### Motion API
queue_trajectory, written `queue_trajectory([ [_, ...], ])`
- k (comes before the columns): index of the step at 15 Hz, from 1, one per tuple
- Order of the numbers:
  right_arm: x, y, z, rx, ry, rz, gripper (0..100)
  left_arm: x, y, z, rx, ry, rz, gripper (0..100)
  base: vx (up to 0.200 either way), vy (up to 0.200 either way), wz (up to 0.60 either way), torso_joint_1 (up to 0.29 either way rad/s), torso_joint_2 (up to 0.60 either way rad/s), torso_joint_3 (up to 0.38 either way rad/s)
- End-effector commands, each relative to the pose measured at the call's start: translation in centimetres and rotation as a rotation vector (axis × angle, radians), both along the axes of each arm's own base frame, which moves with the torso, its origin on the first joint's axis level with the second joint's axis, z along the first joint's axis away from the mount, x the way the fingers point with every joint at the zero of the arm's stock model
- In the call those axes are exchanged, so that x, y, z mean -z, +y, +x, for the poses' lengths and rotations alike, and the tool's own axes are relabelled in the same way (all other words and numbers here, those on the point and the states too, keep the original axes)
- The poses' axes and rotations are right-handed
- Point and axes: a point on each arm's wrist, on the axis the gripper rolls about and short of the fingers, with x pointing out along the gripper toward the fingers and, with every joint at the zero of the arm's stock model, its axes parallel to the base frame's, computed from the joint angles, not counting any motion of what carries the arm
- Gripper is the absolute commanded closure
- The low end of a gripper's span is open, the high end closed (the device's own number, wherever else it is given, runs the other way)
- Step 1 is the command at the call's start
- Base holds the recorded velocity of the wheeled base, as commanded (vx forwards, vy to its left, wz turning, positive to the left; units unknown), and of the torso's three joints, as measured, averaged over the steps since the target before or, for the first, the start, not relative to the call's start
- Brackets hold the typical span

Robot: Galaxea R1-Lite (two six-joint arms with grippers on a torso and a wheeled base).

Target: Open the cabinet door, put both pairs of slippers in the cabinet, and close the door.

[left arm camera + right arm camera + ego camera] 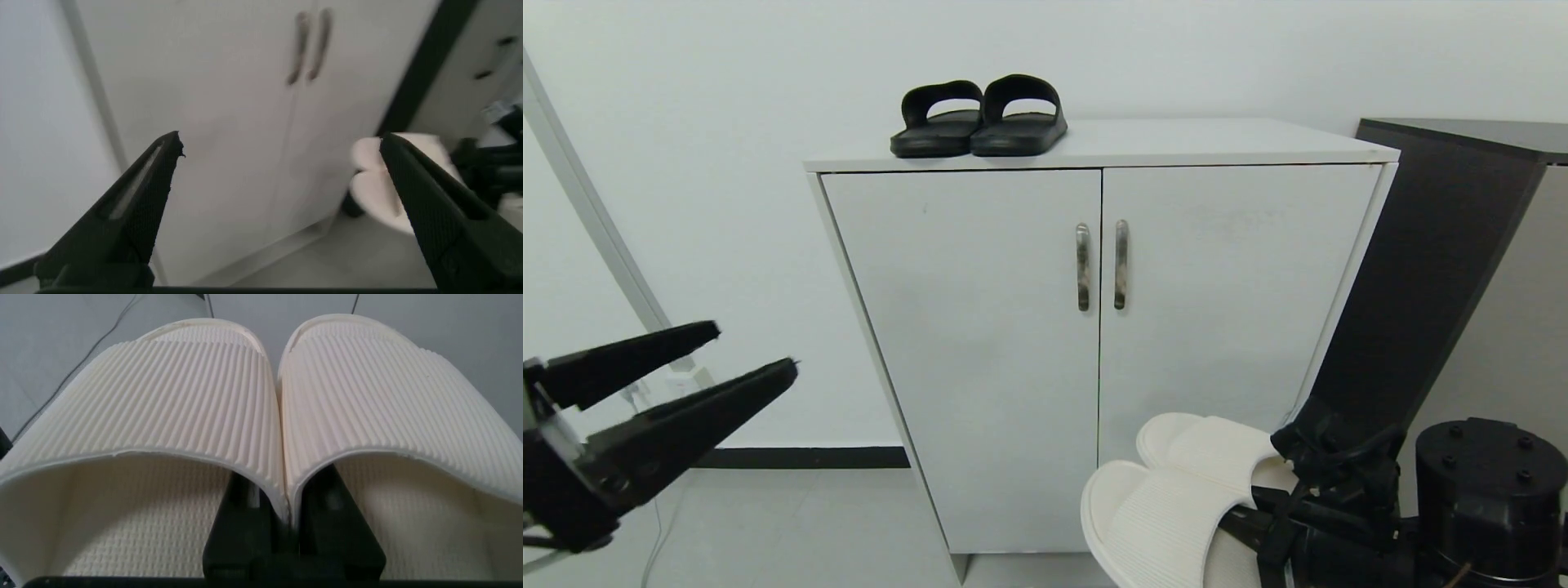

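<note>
White laminate covers the cabinet (1217,143) in front of me, and both its doors are shut, the left door (980,351) and the right door (1233,310) meeting at a thin seam with two upright metal handles (1083,267) just either side of it. On the cabinet's top, toward its left end, the black slippers (980,122) sit side by side and touching, toes pointing away from me. My left tool (757,345) hangs low and to the left of the cabinet, well apart from it, its two dark fingers spread wide with nothing between them; from its own wrist I see the door handles beyond the gap (279,143). My right tool (286,518) is low at the right, in front of the right door's lower part, pinching the cream slippers (1176,498): one finger sits inside each slipper, and the two adjoining inner walls are squeezed together between them. The ribbed straps (196,400) arch over the fingers, toes pointing away from my wrist. A dark cabinet (1437,269) stands just beside the white one on its right, and grey floor (809,523) lies below.
</note>
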Motion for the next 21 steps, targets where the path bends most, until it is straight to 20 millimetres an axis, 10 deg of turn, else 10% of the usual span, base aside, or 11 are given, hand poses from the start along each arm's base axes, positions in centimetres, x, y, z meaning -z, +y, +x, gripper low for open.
queue_trajectory([
  [1, 0.1, 0.0, 0.0, -0.001, 0.004, -0.004, 100, -0.7, -2.4, 3.7, 0.100, 0.027, -0.010, 0, 0.000, 0.000, 0.00, 0.000, 0.00, 0.000],
  [21, 0.8, 0.0, 0.0, -0.007, 0.023, -0.024, 100, -3.2, -16.0, 13.9, 0.598, 0.175, -0.160, 0, 0.000, 0.000, 0.00, 0.000, 0.00, 0.000],
])
